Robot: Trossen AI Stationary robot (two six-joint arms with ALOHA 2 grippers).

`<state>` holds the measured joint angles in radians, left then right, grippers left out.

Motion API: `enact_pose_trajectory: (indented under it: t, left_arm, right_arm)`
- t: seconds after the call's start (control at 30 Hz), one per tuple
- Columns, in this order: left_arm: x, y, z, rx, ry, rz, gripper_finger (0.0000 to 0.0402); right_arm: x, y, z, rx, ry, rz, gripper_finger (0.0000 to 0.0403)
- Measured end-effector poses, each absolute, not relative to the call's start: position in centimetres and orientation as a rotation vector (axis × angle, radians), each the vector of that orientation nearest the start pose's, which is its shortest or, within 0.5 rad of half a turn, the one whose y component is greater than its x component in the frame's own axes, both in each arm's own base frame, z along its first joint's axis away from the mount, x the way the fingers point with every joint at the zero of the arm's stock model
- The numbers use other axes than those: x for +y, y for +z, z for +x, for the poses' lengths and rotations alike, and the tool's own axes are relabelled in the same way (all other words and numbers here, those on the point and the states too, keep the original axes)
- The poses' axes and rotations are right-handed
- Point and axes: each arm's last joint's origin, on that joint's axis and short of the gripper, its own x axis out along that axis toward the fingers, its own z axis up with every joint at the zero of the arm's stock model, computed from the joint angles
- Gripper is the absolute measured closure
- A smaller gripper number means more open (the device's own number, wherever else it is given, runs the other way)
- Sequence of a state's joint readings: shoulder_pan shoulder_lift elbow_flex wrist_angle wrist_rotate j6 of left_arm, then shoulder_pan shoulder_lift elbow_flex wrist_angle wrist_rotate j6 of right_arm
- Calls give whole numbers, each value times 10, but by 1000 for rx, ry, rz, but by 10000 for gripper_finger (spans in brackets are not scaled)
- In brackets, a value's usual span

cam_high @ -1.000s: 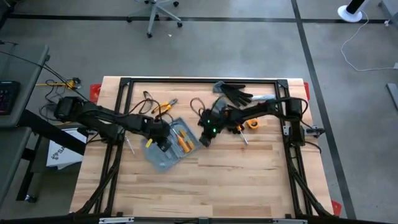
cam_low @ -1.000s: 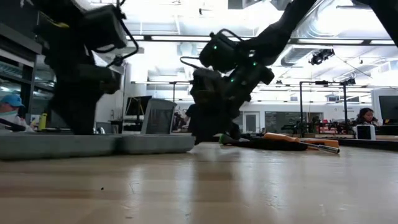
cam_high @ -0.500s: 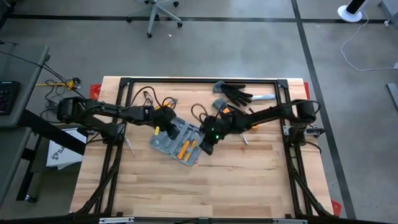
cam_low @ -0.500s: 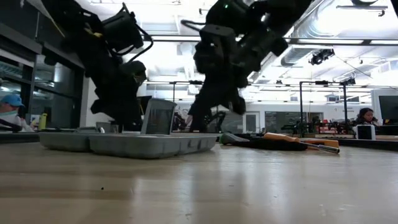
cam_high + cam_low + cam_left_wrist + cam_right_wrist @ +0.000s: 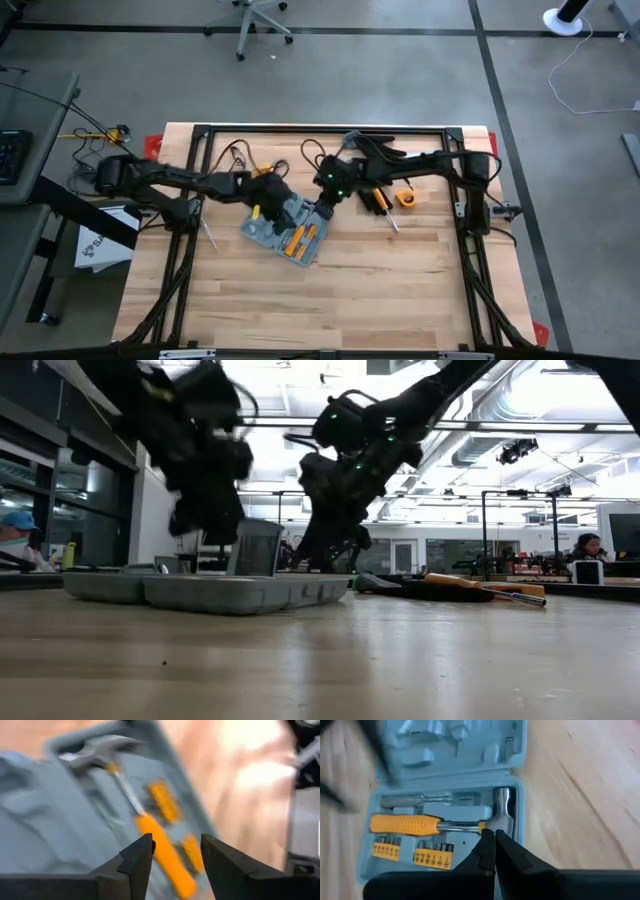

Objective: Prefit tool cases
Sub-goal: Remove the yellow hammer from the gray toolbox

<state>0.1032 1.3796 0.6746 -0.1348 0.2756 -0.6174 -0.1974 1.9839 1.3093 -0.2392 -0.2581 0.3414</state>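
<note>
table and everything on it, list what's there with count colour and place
grey-blue plastic tool case: one, lying open at table centre, holding an orange-handled hammer and orange bit strips
black work gloves: count unclear, black, far edge right of centre
orange-handled tools: a few, loose on the wood right of the case
orange pliers: one, far side, left of centre
wooden table: one, light wood, black frame
left pincer: open, over the case
right pincer: shut, above the hammer's head end

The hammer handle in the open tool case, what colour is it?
Orange-yellow; the hammer handle shows best in the right wrist view.
</note>
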Motion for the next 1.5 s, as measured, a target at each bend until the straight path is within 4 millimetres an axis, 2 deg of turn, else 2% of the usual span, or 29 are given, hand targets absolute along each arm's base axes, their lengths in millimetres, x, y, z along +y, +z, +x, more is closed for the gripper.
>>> enact_pose_trajectory:
  t: [0.1, 0.23, 0.43, 0.6, 0.83, 0.97, 1.07, 1.27, 1.5]
  left_arm:
    - [0, 186, 246, 893, 182, -708, 247]
    - [-21, 184, 236, 964, 275, -694, 254]
    - [-38, 166, 231, 1045, 298, -708, 263]
    - [-30, 149, 226, 1103, 356, -678, 266]
    - [-2, 148, 229, 1053, 413, -601, 266]
    - [11, 151, 233, 1019, 345, -650, 266]
    - [11, 158, 240, 996, 252, -706, 266]
    - [-14, 179, 247, 980, 155, -758, 266]
    - [-63, 184, 222, 1018, 278, -721, 266]
  right_arm:
    - [-76, 160, 417, 932, -78, 483, 403]
    - [-79, 147, 427, 983, -66, 453, 403]
    - [-83, 138, 419, 1050, -59, 479, 403]
    - [-69, 136, 413, 1113, -28, 481, 403]
    - [-39, 135, 417, 1130, 23, 486, 403]
    - [-37, 134, 417, 1134, 19, 495, 403]
    - [-37, 139, 415, 1129, 4, 497, 403]
    - [-34, 157, 410, 1104, -30, 423, 403]
    - [-34, 158, 411, 1096, -21, 400, 403]
